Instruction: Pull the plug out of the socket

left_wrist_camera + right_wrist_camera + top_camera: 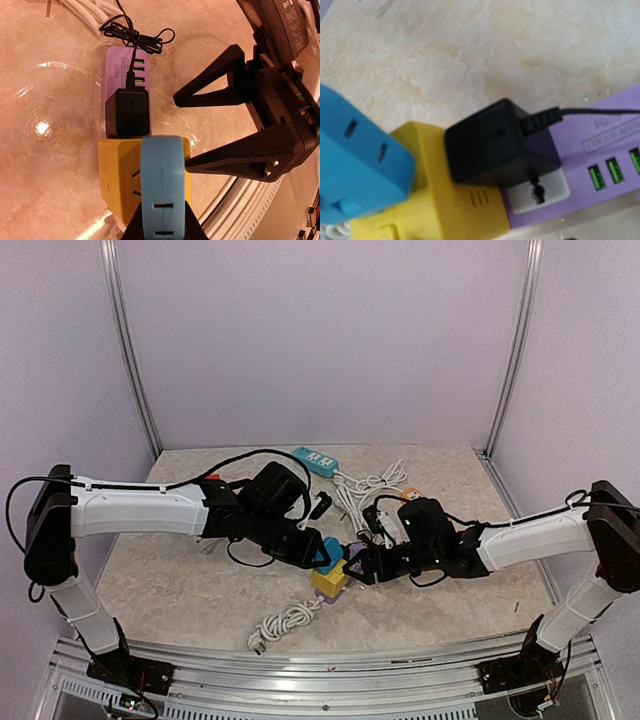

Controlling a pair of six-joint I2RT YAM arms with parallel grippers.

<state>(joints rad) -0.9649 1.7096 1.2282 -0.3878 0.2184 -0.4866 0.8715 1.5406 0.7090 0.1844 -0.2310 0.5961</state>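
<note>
black charger plug (126, 112) sits seated where the purple power strip (115, 80) meets the yellow cube socket (116, 180), near the middle of the marbled surface (45, 165), so the pull looks not yet made; which of the two bodies takes its pins cannot be told. the left end effector (161, 227) is clenched on a blue adapter (161, 180) that rests against the top of the yellow cube socket, seemingly bracing the stack. the right end effector (181, 130) is released, its two black fingers spread and pointing at the black charger plug from just beside it, touching nothing that shows. seen from overhead, both arms stretch low and inward from the near edge, the left arm (140, 508) reaching in from the left and the right arm (530, 535) from the right, their wrists nearly meeting over the sockets. the plug's thin black cord (131, 75) runs up over the purple power strip into a loose tangle. what appears left to do: close the right fingers around the plug body and draw it straight out while the left keeps the block down
</note>
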